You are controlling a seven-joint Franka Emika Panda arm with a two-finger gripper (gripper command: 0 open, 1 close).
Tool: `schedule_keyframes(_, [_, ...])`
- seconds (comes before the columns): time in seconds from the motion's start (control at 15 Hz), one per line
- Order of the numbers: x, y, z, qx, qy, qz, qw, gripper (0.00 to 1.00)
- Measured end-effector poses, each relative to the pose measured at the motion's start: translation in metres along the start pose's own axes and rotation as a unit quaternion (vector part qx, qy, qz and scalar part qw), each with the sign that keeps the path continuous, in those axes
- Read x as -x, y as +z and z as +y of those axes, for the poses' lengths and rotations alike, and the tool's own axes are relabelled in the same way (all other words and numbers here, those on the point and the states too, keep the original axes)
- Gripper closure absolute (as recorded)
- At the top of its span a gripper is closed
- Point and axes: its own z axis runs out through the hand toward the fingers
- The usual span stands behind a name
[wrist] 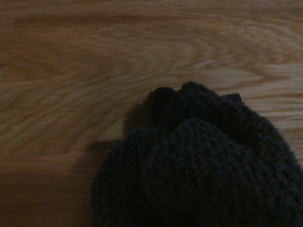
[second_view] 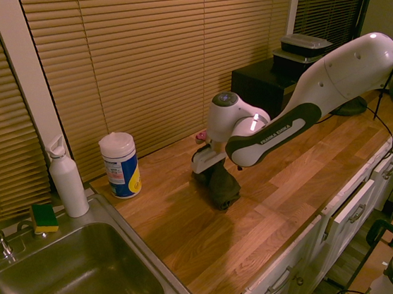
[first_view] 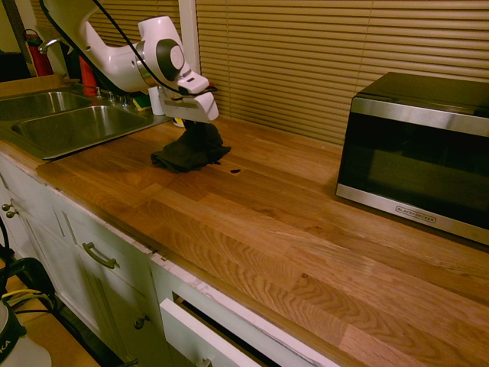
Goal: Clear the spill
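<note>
A dark grey-black cloth (first_view: 187, 153) lies bunched on the wooden counter (first_view: 290, 229), just right of the sink. My gripper (first_view: 197, 134) reaches straight down into the top of the bunch and is shut on it; its fingertips are buried in the fabric. The spill (first_view: 234, 170) is a few tiny dark specks on the wood just right of the cloth, apart from it. The second exterior view shows the cloth (second_view: 222, 185) under the gripper (second_view: 213, 169), and a speck of the spill shows beside the arm. Up close in the wrist view, the knitted cloth (wrist: 203, 175) rests on bare wood.
A steel double sink (first_view: 69, 126) sits left of the cloth. A wipes canister (second_view: 120, 164), a white bottle (second_view: 66, 177) and a sponge (second_view: 45, 217) stand at the back by the sink. A black microwave (first_view: 420, 153) stands far right. Closed blinds line the back wall.
</note>
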Motion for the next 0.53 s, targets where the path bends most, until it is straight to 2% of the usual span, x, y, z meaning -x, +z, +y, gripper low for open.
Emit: schedule_keyframes(0.53, [-0.112, 0.016, 0.077, 0.014, 0.063, 0.016, 0.998, 1.00])
